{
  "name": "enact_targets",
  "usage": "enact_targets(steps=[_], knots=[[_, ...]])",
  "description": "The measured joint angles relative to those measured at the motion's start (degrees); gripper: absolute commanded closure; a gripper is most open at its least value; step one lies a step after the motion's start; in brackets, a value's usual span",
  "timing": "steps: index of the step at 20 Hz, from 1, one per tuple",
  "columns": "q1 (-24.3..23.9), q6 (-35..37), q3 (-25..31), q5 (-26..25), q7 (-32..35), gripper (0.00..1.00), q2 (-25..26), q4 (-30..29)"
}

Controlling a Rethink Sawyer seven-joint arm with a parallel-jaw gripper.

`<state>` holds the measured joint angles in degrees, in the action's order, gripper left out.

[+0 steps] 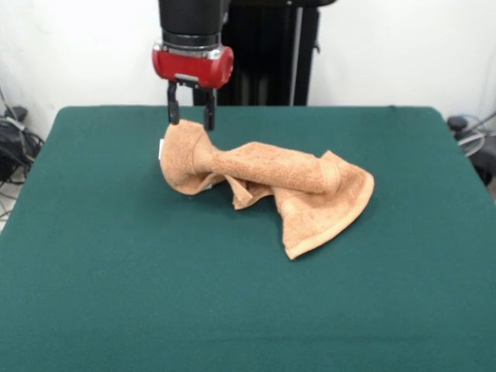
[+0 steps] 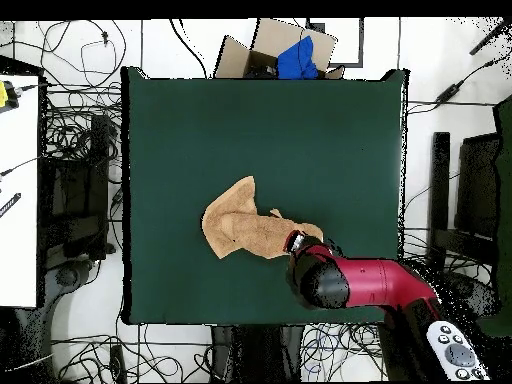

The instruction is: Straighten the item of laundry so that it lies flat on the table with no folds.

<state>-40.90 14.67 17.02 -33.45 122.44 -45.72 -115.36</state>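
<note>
A plain light-orange towel (image 1: 267,183) lies on the dark green table (image 1: 155,294) (red-and-black end effector (image 1: 191,118) above).

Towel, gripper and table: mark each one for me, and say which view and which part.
towel (image 1: 310,205): front view, on the flat hemmed part at its right.
gripper (image 1: 191,119): front view, midway between the two black fingertips, just above the towel's raised end.
table (image 2: 300,120): overhead view, on bare green cloth.
</note>
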Motion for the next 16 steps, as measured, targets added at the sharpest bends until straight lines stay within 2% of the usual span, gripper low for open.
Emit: enact_targets(steps=[8, 10, 14, 16], knots=[[-1.8, 0.3, 1.1, -0.3, 0.0, 0.0, 1.2, 0.3], [-4.1, 0.3, 2.9, -0.3, 0.0, 0.0, 1.9, 0.1], [-11.8, 0.3, 9.4, -0.4, 0.0, 0.0, 4.9, -1.3], [-13.7, 0.3, 11.0, -0.4, 0.0, 0.0, 5.8, -1.6]])
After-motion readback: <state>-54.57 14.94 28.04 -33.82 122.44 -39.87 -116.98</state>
